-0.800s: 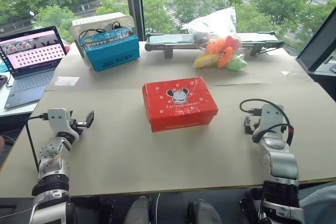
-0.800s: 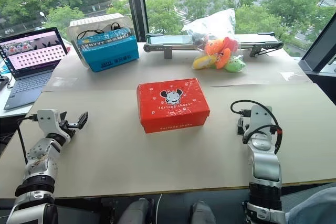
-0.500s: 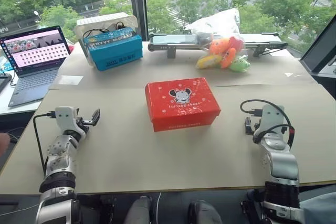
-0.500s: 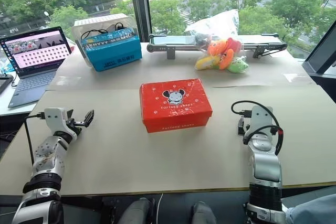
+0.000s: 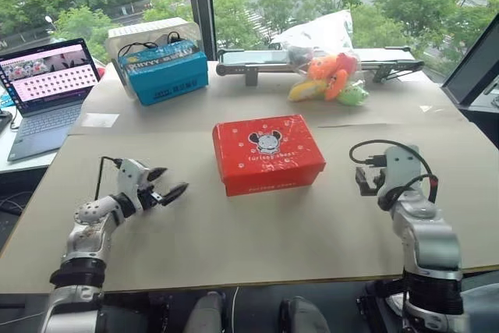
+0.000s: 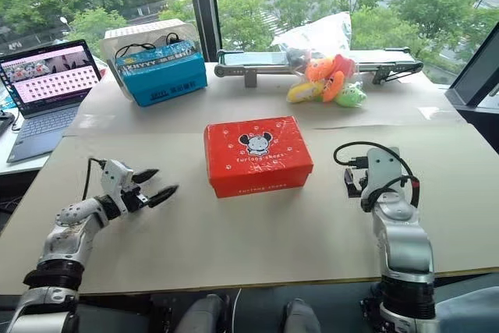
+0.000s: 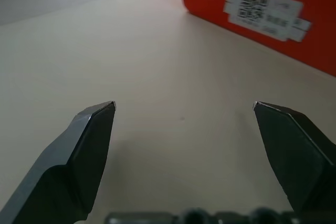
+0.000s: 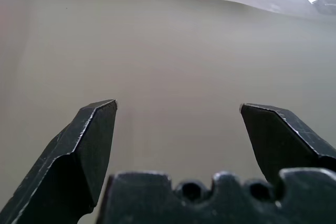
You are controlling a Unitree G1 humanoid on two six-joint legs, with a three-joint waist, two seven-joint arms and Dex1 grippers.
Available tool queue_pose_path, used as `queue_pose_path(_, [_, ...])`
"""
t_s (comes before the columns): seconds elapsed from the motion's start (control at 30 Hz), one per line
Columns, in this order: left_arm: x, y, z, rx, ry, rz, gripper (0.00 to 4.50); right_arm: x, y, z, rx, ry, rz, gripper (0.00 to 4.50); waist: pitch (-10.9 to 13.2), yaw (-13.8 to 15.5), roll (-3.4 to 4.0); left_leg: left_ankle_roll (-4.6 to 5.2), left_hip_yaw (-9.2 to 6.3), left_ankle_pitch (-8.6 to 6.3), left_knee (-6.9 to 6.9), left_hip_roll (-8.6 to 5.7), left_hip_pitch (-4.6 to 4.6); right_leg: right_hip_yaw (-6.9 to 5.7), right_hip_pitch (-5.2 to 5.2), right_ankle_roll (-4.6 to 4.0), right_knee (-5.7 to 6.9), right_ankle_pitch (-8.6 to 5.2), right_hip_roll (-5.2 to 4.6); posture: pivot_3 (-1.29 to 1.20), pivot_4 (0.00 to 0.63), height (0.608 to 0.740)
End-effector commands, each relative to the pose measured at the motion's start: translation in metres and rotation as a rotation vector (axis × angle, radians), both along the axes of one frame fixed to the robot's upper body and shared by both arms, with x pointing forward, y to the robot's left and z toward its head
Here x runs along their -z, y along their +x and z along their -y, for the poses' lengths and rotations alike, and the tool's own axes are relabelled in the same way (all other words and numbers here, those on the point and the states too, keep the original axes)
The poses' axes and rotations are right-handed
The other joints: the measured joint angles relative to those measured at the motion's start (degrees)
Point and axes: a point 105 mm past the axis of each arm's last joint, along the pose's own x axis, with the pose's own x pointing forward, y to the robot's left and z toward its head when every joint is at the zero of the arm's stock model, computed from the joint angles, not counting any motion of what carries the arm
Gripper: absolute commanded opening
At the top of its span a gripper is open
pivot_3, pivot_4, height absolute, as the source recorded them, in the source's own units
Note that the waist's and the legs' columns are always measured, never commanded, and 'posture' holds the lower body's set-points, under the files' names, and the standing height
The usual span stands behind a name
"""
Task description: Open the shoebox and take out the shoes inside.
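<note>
Both jaws spread, empty; the closed shoebox [image 5: 268, 153] lies between them, apart.

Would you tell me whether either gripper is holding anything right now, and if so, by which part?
Nothing is held. The left gripper and the right gripper are both open and empty above the table; the shoebox sits closed, untouched.

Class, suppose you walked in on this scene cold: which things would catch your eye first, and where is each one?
The bright red shoebox, lid closed, sits mid-table between the two arms. Behind it, by the window, a bag of orange, yellow and green plush toys stands out, with a blue box at the far left. Nearer, the left end effector is open and points toward the shoebox.
</note>
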Motion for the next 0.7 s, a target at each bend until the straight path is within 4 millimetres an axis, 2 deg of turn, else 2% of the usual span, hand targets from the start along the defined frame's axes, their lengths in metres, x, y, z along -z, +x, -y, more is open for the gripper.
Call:
queue_pose_path(0.03, [-0.011, -0.012, 0.011, 0.137, 0.053, -0.010, 4.50, -0.002, -0.018, -0.022, -0.202, -0.050, -0.139, 4.44, 0.0, 0.1, 0.00, -0.01, 0.03, -0.01, -0.02, 0.00, 0.00, 0.03, -0.02, -0.01, -0.01, 0.00, 0.00, 0.00, 0.150, 0.740])
queue_pose_path(0.07, [-0.011, -0.014, 0.011, 0.148, 0.058, -0.015, 4.50, -0.002, -0.020, -0.024, -0.223, -0.049, -0.160, 4.44, 0.0, 0.1, 0.00, -0.02, 0.04, -0.01, -0.01, 0.01, -0.02, 0.03, -0.05, -0.01, 0.00, -0.01, -0.01, 0.00, 0.150, 0.740])
queue_pose_path(0.13, [-0.009, -0.015, 0.013, 0.176, 0.101, -0.021, 4.50, 0.003, -0.040, -0.048, -0.401, -0.023, -0.260, 4.44, 0.0, 0.2, 0.00, -0.09, 0.02, -0.06, -0.02, 0.03, -0.02, 0.05, -0.09, -0.02, -0.01, -0.01, -0.01, 0.00, 0.150, 0.740])
queue_pose_path(0.2, [-0.008, -0.015, 0.015, 0.189, 0.117, -0.025, 4.50, 0.003, -0.053, -0.063, -0.507, 0.007, -0.305, 4.44, 0.1, 0.3, -0.07, -0.29, -0.02, -0.18, -0.04, 0.03, -0.02, 0.06, -0.11, -0.02, -0.01, -0.02, 0.01, 0.00, 0.150, 0.740])
queue_pose_path(0.27, [-0.008, -0.013, 0.018, 0.191, 0.114, -0.022, 4.50, -0.001, -0.058, -0.077, -0.588, 0.064, -0.282, 4.44, 0.2, 0.2, -0.16, -0.30, -0.05, -0.19, -0.02, 0.07, -0.02, 0.06, -0.11, -0.05, -0.02, -0.03, 0.04, 0.00, 0.150, 0.740])
queue_pose_path(0.33, [-0.007, -0.011, 0.020, 0.192, 0.121, -0.019, 4.50, -0.004, -0.059, -0.081, -0.614, 0.075, -0.266, 4.44, 0.2, 0.3, -0.27, -0.31, -0.18, -0.19, -0.01, 0.07, -0.02, 0.08, -0.11, -0.02, -0.02, -0.02, 0.04, 0.00, 0.150, 0.740])
queue_pose_path(0.47, [-0.006, -0.009, 0.021, 0.184, 0.125, -0.012, 4.50, -0.008, -0.060, -0.087, -0.637, 0.099, -0.231, 3.46, 0.3, 0.4, -0.32, -0.32, -0.19, -0.20, 0.05, 0.04, -0.05, 0.13, -0.11, -0.01, -0.04, -0.01, -0.03, 0.00, 0.150, 0.740])
queue_pose_path(0.67, [-0.008, -0.010, 0.024, 0.209, 0.134, 0.001, 4.50, -0.001, -0.063, -0.100, -0.693, 0.050, -0.239, 1.33, 0.3, 0.4, -0.38, -0.32, -0.16, -0.20, 0.08, 0.02, -0.10, 0.17, -0.14, 0.07, -0.06, 0.04, -0.05, 0.00, 0.150, 0.740])
queue_pose_path(0.7, [-0.008, -0.010, 0.024, 0.211, 0.138, 0.003, 4.50, 0.000, -0.064, -0.103, -0.705, 0.050, -0.243, 1.14, 0.3, 0.4, -0.39, -0.32, -0.15, -0.20, 0.06, 0.02, -0.10, 0.17, -0.14, 0.07, -0.07, 0.04, -0.04, 0.00, 0.150, 0.740])
